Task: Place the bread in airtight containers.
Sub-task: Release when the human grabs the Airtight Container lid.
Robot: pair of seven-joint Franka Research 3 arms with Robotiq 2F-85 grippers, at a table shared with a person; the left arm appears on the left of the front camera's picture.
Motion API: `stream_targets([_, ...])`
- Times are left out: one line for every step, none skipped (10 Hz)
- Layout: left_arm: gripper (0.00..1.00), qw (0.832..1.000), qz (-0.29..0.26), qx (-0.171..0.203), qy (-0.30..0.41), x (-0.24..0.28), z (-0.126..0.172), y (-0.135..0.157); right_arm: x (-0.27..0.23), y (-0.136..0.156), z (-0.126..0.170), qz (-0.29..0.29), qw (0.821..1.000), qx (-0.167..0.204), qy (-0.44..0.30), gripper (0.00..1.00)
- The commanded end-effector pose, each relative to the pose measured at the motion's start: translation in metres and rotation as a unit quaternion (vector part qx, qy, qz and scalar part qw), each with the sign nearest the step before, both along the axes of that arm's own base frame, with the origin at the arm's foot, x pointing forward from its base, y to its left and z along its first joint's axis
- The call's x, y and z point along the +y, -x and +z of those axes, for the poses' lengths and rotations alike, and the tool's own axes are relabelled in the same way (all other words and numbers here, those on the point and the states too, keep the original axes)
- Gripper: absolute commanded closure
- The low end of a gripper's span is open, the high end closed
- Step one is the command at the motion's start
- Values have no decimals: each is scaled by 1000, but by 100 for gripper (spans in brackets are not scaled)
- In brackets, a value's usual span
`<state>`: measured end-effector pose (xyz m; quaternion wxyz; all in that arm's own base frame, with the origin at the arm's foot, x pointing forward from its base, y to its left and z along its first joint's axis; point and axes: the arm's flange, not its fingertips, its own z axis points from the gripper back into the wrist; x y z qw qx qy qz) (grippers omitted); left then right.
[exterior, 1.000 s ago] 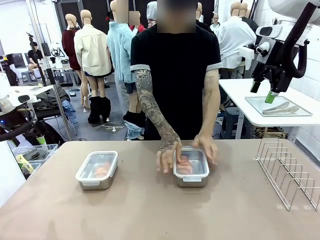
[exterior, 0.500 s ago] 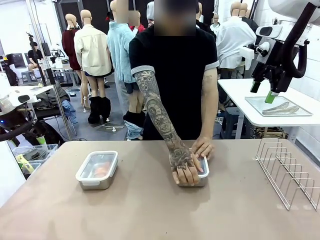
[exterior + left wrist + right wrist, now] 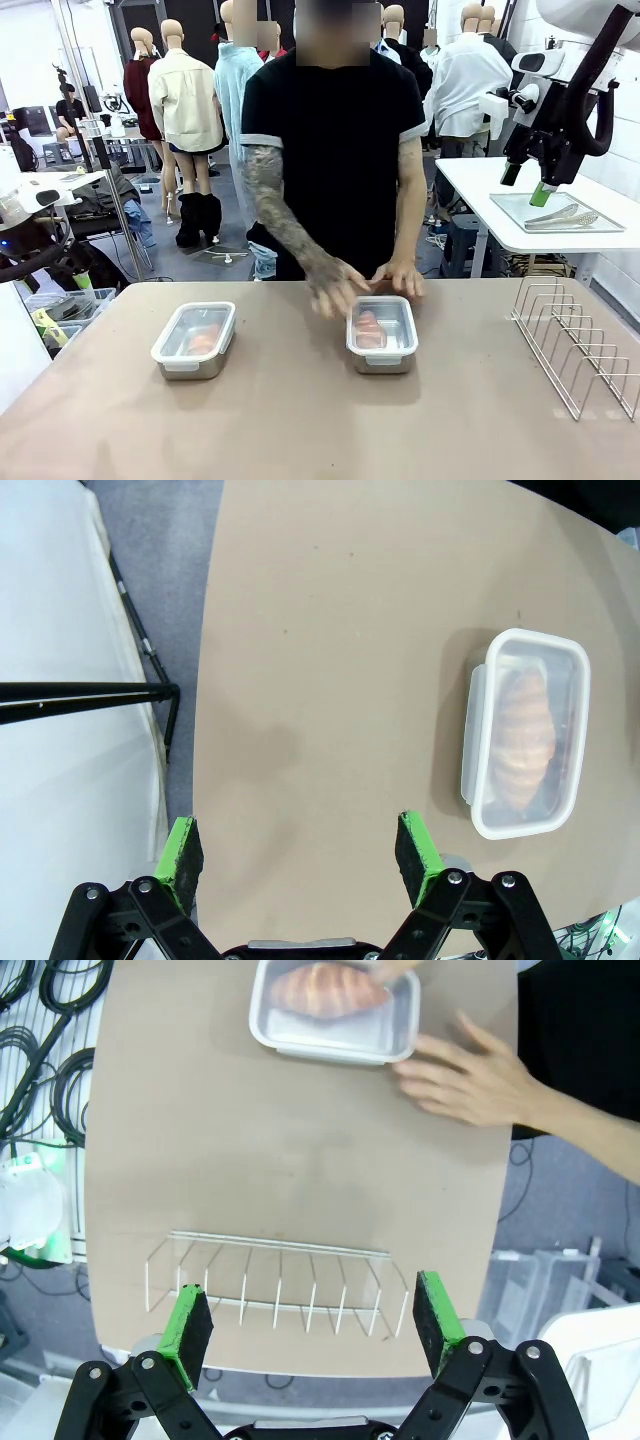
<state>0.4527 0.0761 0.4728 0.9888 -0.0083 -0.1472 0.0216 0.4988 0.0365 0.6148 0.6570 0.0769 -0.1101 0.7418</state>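
Both grippers, left point(image 3: 300, 852) and right point(image 3: 312, 1328), were held open above the table point(image 3: 300, 420); bread point(image 3: 368, 328) was lidded in containers point(image 3: 383, 337).

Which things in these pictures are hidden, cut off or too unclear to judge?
- Front view: the person's hand is motion-blurred, so its pose is unclear.
- Right wrist view: the right container is cut by the top edge.
- Front view: whether the lids' clips are snapped on the left container is too small.

Hands off the lid now

The person's tattooed hand point(image 3: 335, 288) and other hand point(image 3: 398, 280) have lifted off the right container point(image 3: 382, 335), now hovering just behind it; croissant point(image 3: 368, 329) visible through the lid again.
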Motion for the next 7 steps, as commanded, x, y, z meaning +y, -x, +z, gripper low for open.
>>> stream_targets([0,1000,3,0,-1,1,0,0,1,-2,1,-4,1000,0,5,0])
stream_targets([0,1000,3,0,-1,1,0,0,1,-2,1,-4,1000,0,5,0])
stream_targets([0,1000,3,0,-1,1,0,0,1,-2,1,-4,1000,0,5,0])
stream_targets([0,1000,3,0,-1,1,0,0,1,-2,1,-4,1000,0,5,0])
stream_targets([0,1000,3,0,-1,1,0,0,1,-2,1,-4,1000,0,5,0])
stream_targets([0,1000,3,0,-1,1,0,0,1,-2,1,-4,1000,0,5,0])
stream_targets([0,1000,3,0,-1,1,0,0,1,-2,1,-4,1000,0,5,0])
